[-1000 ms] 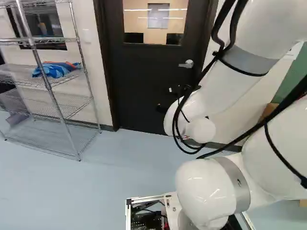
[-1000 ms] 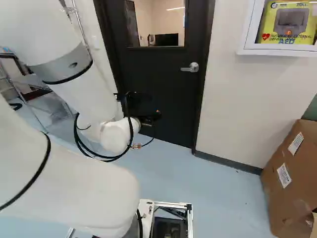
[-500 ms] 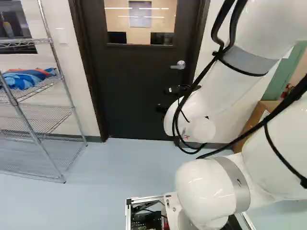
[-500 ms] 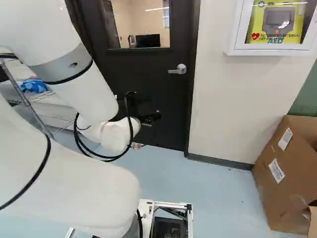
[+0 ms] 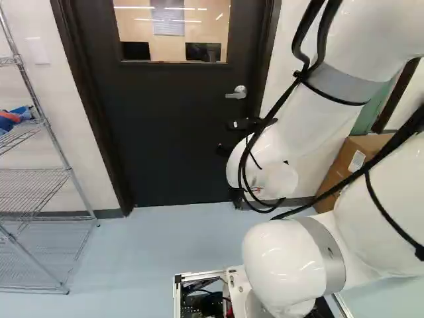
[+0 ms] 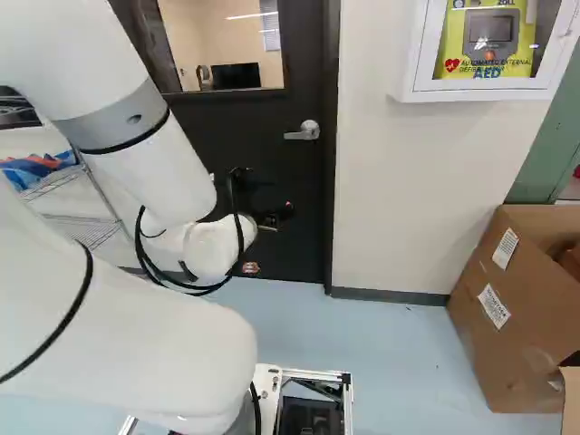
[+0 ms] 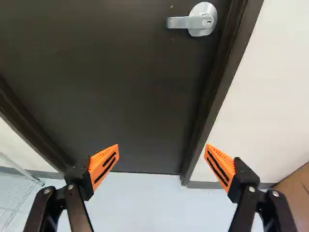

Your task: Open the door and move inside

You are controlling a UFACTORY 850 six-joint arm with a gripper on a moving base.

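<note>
Ahead of the arm stands a dark door, closed in its frame, with a window in its upper part. Its silver lever handle is near the door's right edge. In the right base view my gripper shows dark against the door, lower than the handle, its far part hard to make out. The wrist view shows the gripper open, orange pads wide apart with nothing between them. There the silver handle lies ahead of the fingers, clear of both.
A wire shelf with blue cloth stands left of the door. To the right are a pale wall, a wall-mounted defibrillator cabinet and a large cardboard box on the floor.
The base has moved: door, shelf and box shift leftward in both base views, and the door looks closer. The arm keeps its pose against its lowest joint.
</note>
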